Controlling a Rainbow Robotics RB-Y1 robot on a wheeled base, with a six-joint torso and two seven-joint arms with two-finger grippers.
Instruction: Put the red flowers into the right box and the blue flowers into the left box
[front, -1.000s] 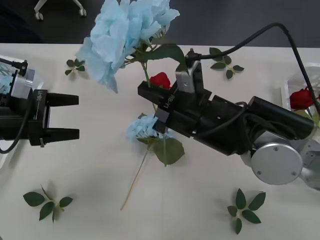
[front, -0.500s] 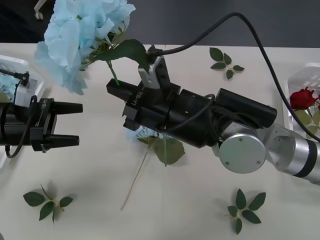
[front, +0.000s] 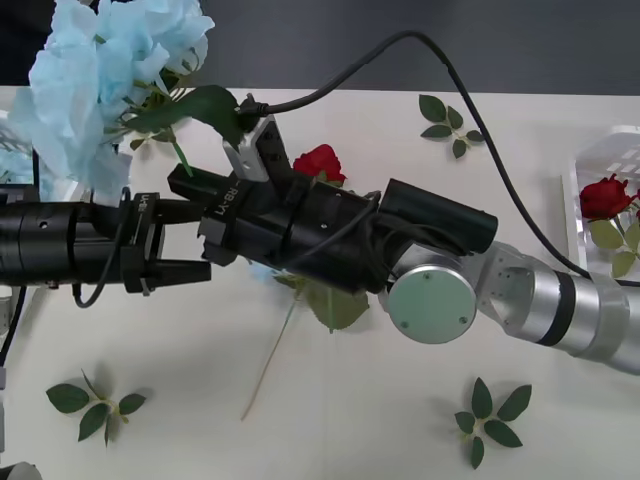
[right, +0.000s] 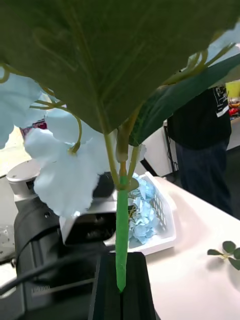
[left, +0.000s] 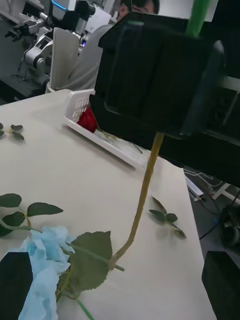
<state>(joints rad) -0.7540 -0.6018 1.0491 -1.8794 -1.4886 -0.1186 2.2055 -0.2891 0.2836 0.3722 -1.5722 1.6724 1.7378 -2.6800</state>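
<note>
We see a blue hydrangea (front: 95, 85) held high over the far left of the table, its green stem (right: 121, 230) pinched between the closed fingers of the right gripper (front: 190, 190); a big green leaf (right: 115, 55) hangs just above the grip. The right arm (front: 520, 300) reaches across from the right side to mid-table. The left gripper (front: 195, 240) sits just left of it, fingers parted with nothing between them, tips close to the right gripper's body.

Under the arms a second blue hydrangea (left: 42, 270) lies flat on the table with its long pale stem (front: 268, 365) running toward the near edge. A red rose (front: 320, 162) lies just behind the right arm, mid-table. Another red rose (front: 603, 196) lies inside the right box (front: 600, 150) at the right edge. The left box (right: 165, 220) at the far left holds blue blooms (right: 142, 220).

The surface is a cream white table (front: 380, 430). Loose leaf sprigs lie scattered: near left (front: 92, 405), near right (front: 490, 415), far right of centre (front: 445, 122). Near half of the table is mostly bare around them.

Behind the far edge is dark floor (front: 400, 40). A person in dark clothes (right: 202, 145) stands beyond the table, touching nothing.
</note>
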